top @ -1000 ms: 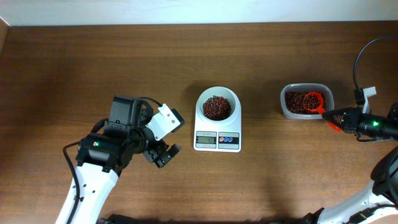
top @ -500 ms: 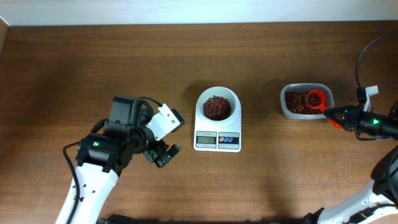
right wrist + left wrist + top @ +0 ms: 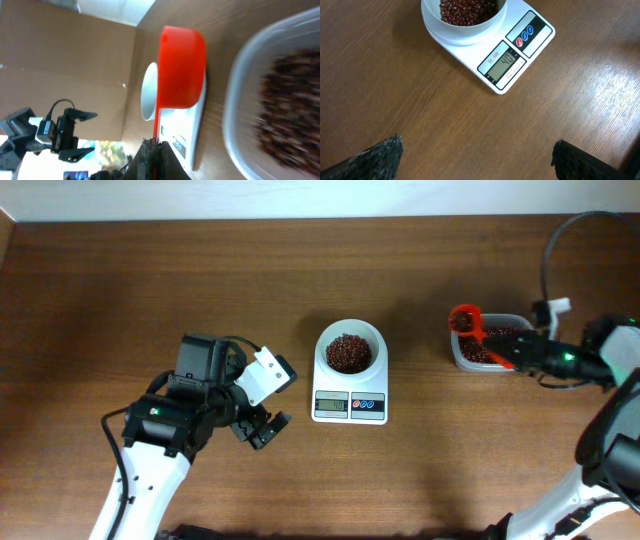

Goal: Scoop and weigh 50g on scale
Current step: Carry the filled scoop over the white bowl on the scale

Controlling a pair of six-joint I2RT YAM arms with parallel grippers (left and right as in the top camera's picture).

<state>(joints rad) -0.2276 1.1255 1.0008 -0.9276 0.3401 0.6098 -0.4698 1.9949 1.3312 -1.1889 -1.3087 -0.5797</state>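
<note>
Overhead, my right gripper (image 3: 520, 357), clamped on the red scoop (image 3: 464, 318), has lifted it to the tub (image 3: 480, 368)'s left rim, likely bound for the scale (image 3: 350, 407).

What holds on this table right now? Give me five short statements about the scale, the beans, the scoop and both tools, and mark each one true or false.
1. The bowl on the scale holds beans. True.
2. The red scoop lies flat inside the clear tub. False: the right tool holds it up at the tub's edge toward the scale.
3. The right tool is shut on the scoop's handle. True.
4. The left tool grips the scale. False: it is open, empty and apart from the scale.
5. The clear tub is empty. False: beans lie in it.
</note>
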